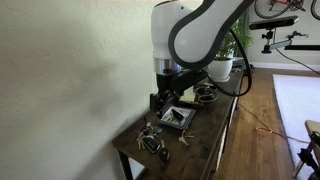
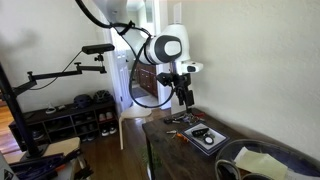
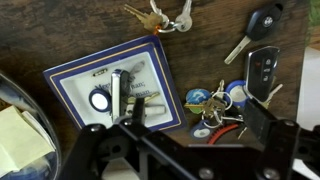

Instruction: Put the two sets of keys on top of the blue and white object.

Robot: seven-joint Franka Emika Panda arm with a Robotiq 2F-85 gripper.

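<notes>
Dark wooden surface, strewn with keys.
Ahead-left of the tool lies a blue and white tray; beyond, loose brass keys; ahead-right, a car key with black fob; just ahead, a blue-tagged bunch; far left, a dark dish.

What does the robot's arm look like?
It's a chunky white arm made of rounded tube shapes with dark bands at the joints. A black cable loops beside it, and at the end is a black gripper with two fingers.
</notes>
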